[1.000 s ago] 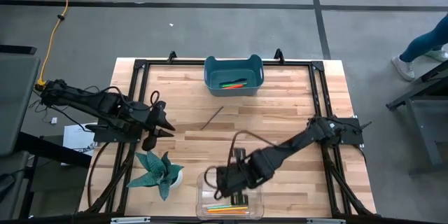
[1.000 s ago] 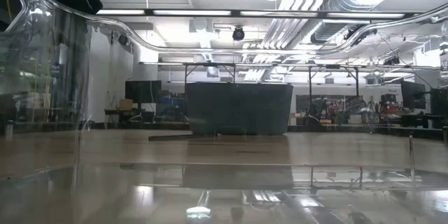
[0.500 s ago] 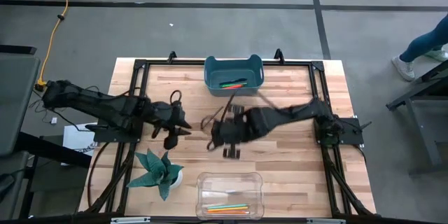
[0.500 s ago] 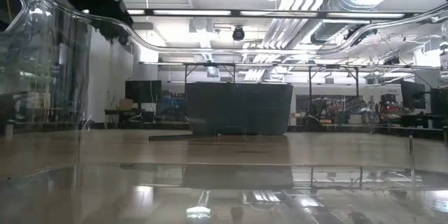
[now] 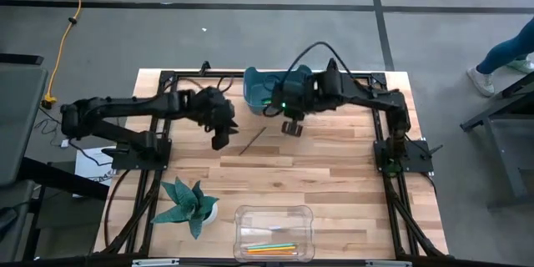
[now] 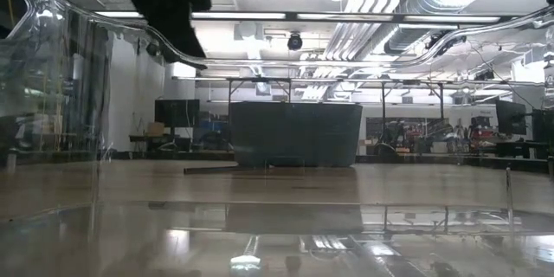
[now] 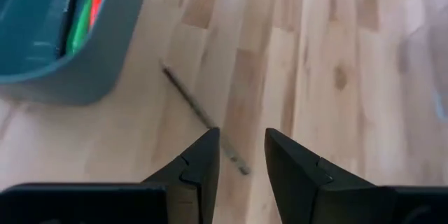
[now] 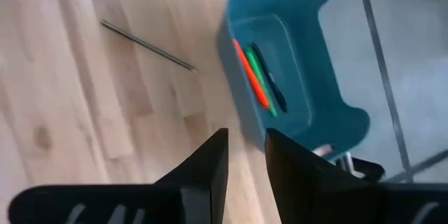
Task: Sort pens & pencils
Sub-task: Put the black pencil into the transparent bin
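A thin dark pencil [image 5: 253, 140] lies flat on the wooden table, alone, near the teal bin [image 5: 279, 90]. My left gripper [image 5: 220, 140] hovers open just left of it; in the left wrist view the pencil [image 7: 201, 114] runs ahead of the open fingers [image 7: 242, 147]. My right gripper [image 5: 292, 127] hangs open over the table beside the bin's near wall, touching nothing [image 8: 246, 147]. The green pen [image 8: 260, 80] and red pen [image 8: 247, 73] lie in the bin. Orange, yellow and teal pencils [image 5: 271, 248] lie in the clear container [image 5: 274, 217].
A teal leafy plant in a white pot [image 5: 190, 204] stands at the near left. The clear container sits at the near edge, the bin at the far edge. Bare wood lies between them. A person's leg [image 5: 505, 50] shows on the floor far right.
My right gripper has swung from above the clear container at the near edge across the table to the bin at the far edge. My left gripper has moved right and toward the far edge, up to the dark pencil. The pencil has stayed put.
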Tool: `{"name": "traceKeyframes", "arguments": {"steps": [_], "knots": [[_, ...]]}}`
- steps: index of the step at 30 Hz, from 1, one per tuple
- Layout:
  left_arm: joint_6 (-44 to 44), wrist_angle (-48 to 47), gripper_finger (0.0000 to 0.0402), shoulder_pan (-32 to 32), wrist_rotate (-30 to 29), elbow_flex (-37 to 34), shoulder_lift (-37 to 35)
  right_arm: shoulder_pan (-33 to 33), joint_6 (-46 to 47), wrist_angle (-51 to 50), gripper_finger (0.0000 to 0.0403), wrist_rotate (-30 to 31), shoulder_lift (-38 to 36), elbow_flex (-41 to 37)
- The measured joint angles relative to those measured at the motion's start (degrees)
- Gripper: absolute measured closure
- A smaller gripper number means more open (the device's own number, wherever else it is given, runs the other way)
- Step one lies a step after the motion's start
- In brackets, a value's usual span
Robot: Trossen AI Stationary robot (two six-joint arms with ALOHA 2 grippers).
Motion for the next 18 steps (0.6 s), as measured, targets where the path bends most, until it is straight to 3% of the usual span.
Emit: {"name": "traceKeyframes", "arguments": {"steps": [10,14,18], "knots": [[3.74,-21.7,0.0298,1.8,-2.01,20.48,17.21,-10.1,-11.38,0.2,0.0318,-2.16,-1.42,-0.04],[2.72,-23.15,0.0298,1.65,-0.93,22.92,22.38,-15.3,-15.38,0.28,0.0318,-3.71,-3.67,-0.04],[0.22,-21.87,0.0298,0.81,-1.3,23.0,25.12,-20.16,-18.72,2.2,0.0318,-9.5,-7.18,-0.04]]}}
